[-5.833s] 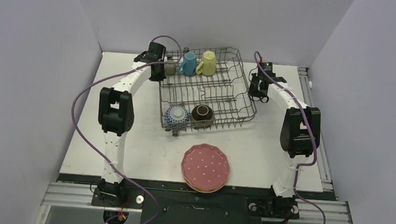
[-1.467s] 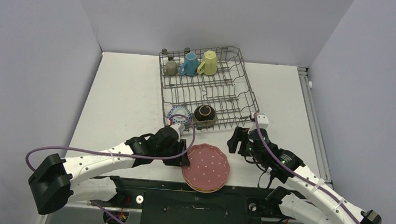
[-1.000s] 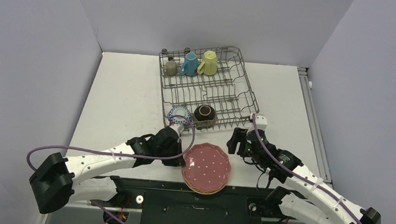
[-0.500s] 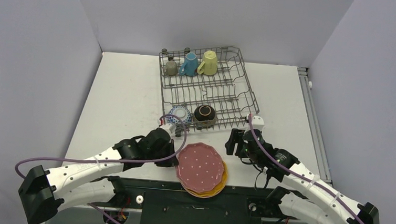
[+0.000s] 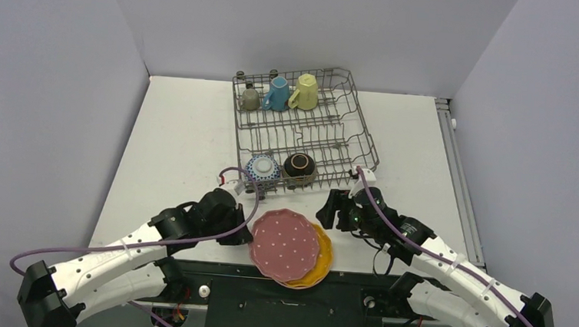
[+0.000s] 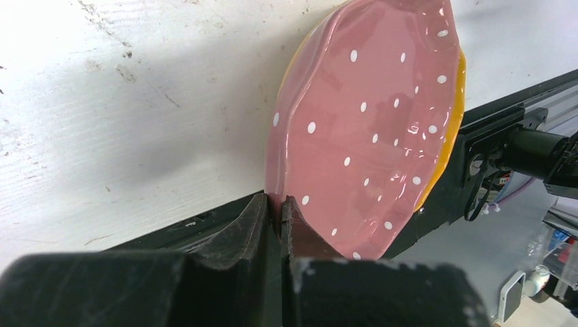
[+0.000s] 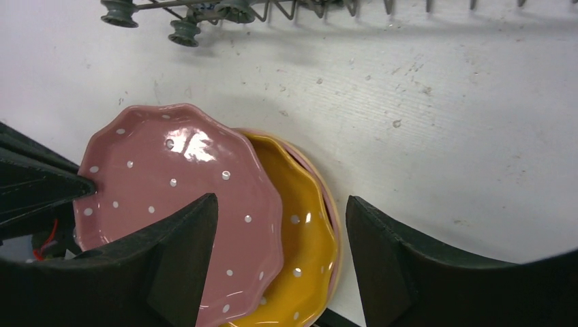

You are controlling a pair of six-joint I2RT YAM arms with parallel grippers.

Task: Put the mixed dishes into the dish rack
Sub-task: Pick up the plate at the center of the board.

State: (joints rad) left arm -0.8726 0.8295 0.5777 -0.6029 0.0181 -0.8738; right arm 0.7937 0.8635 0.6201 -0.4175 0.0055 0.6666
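Now the scalloped pink plate with white dots [image 5: 287, 244] sits further left than half a second earlier. It has slid partly off the stack and bared more of the orange dotted plate [image 5: 321, 254] beneath. The left gripper [image 6: 276, 204] has drawn back with it, its fingers [image 6: 253, 216] pinched tight on the plate's rim. From those fingertips the plate runs straight outward, and the orange one shows along its far edge. The pink plate is face up and nearly flat, its far part overlapping the orange plate. Being round, it has no long axis.

The right gripper [image 7: 281, 201] has come nearer the stack. Its fingers [image 7: 183, 235] stand wide apart and hold nothing. Both plates lie beneath the gap between them, and the grey wire dish rack [image 5: 365, 142] lies just beyond the fingertips on the white table [image 5: 171, 163].
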